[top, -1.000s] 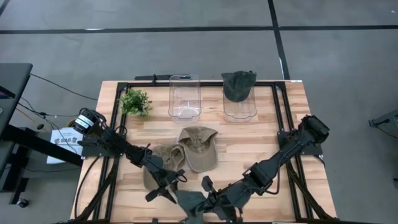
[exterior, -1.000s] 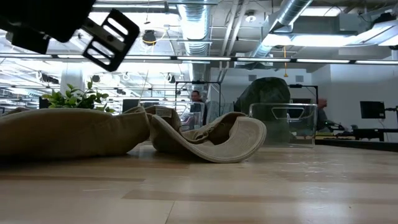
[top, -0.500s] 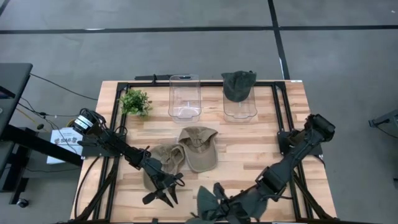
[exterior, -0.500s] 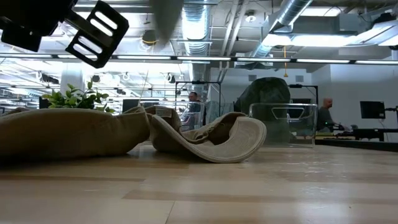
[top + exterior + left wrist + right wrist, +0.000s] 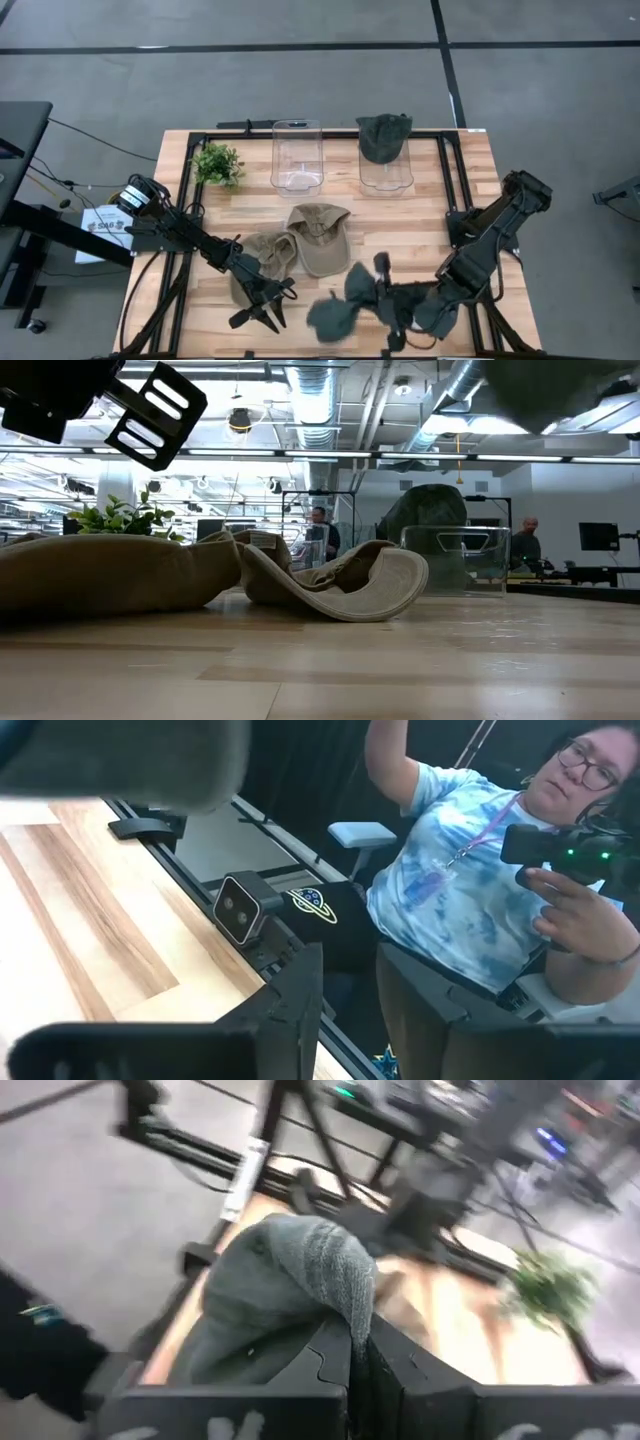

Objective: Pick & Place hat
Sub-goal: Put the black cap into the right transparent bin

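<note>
While my right gripper [image 5: 385,303] is clamped on the grey-green hat [image 5: 345,300], I'd lift smoothly — brim clear of the tan hats [image 5: 300,245] — my left gripper [image 5: 262,312] idling part-open.

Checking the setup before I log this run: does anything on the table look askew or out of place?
Two tan fabric caps lie crumpled and overlapping mid-table, one upturned. A dark green cap sits partly inside the right clear plastic bin, sticking up over the rim. The right pincer holds another dark green cap.
</note>
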Controlling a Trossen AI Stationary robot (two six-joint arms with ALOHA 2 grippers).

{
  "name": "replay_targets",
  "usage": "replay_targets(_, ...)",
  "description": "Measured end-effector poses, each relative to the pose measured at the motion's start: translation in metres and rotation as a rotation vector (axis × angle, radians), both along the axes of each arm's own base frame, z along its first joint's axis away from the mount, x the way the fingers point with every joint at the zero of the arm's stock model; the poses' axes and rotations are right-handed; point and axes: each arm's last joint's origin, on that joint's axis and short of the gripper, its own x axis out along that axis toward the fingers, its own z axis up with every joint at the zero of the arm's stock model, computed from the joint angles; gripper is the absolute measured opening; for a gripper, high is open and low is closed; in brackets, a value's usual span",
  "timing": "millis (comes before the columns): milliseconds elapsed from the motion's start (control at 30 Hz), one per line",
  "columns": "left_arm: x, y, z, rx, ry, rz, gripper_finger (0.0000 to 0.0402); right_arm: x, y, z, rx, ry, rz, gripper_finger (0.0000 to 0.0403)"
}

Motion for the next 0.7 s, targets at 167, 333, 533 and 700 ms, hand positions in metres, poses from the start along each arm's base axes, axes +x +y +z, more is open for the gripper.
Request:
replay_targets(167, 0.001, 0.001, 0.000, 0.007, -0.004, 0.037, 0.0095, 0.004, -0.027, 0.003, 0.000, 0.004, -0.196, 0.0000)
replay_targets(333, 0.003, 0.002, -0.001, 0.024, -0.013, 0.122, 0.0095, 0.013, -0.059, 0.009, -0.054, -0.018, -0.360, 0.0000)
replay_targets(533, 0.007, 0.008, -0.002, 0.040, -0.010, 0.191, 0.0095, 0.014, -0.109, 0.018, -0.142, 0.035, -0.491, 0.0000)
replay_targets(700, 0.008, 0.012, -0.005, 0.062, 0.018, 0.204, 0.0095, -0.002, -0.147, 0.032, -0.138, 0.083, -0.551, 0.0000)
